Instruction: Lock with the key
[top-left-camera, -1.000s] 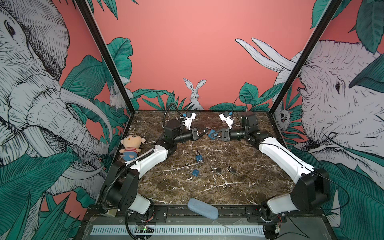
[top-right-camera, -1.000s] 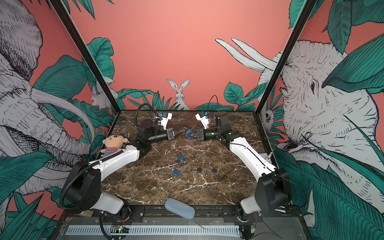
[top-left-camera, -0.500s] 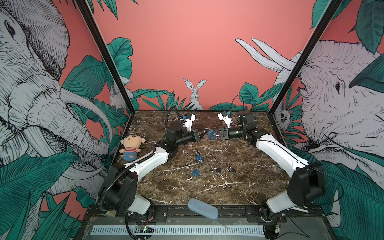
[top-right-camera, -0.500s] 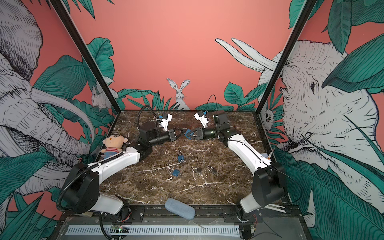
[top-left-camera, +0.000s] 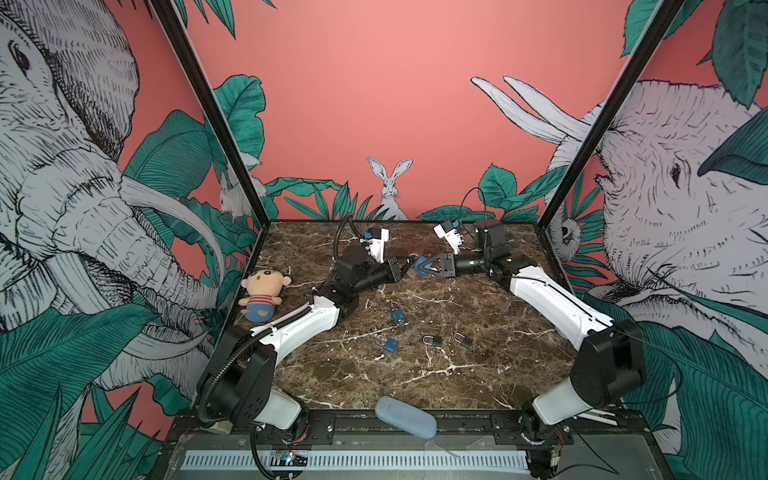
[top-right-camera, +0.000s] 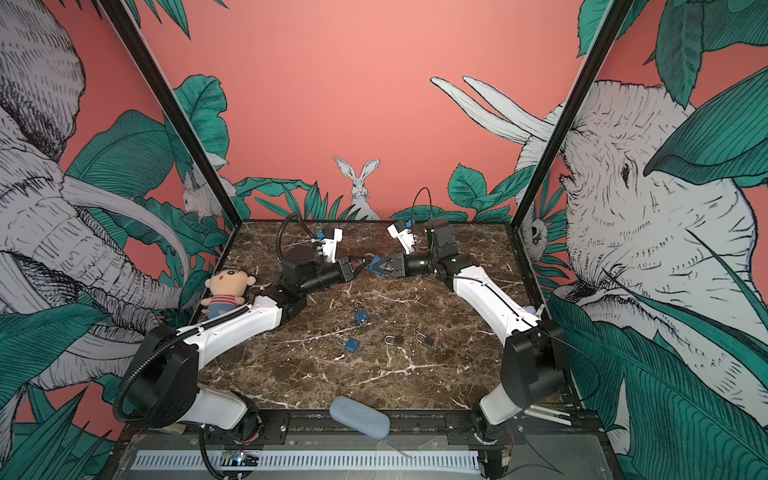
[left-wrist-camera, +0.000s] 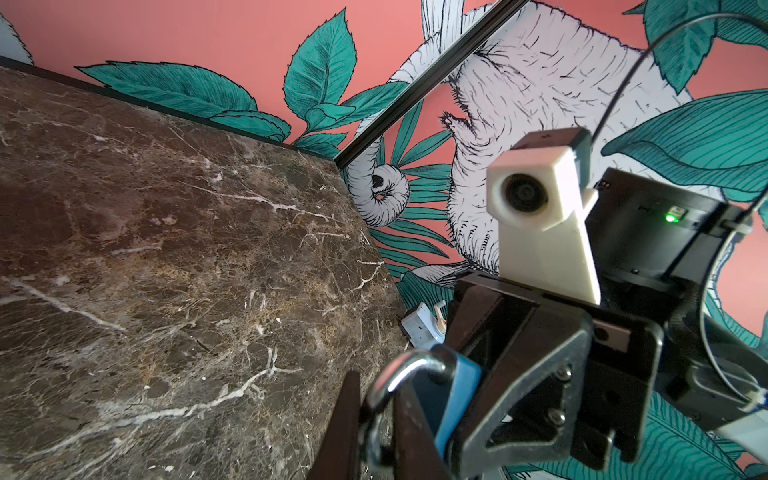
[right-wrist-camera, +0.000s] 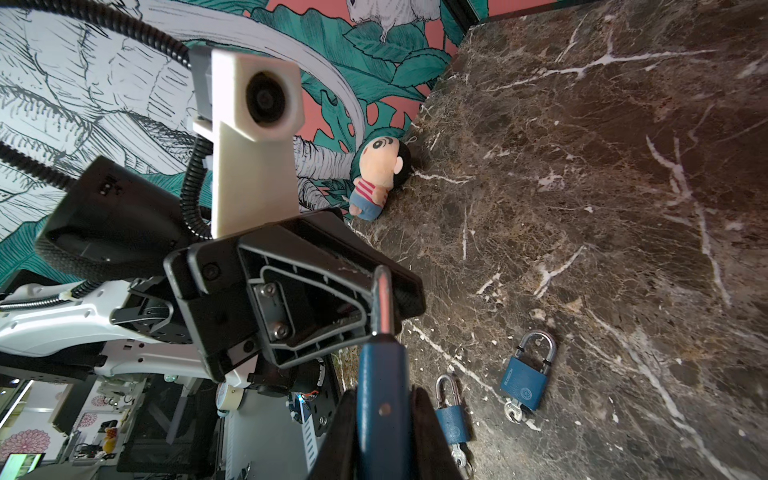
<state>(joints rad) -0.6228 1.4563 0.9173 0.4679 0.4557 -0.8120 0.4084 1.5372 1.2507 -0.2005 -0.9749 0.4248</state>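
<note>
Facing off mid-frame in a top view — right gripper (top-left-camera: 424, 266) clamps the blue padlock (right-wrist-camera: 380, 409), shackle (left-wrist-camera: 400, 369) pointing left, pinched tight by the left gripper (top-left-camera: 407, 266).

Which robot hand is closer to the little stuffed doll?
Left. Both grip the blue padlock: the left gripper on the side facing the doll, the right gripper beyond it, farther off.
</note>
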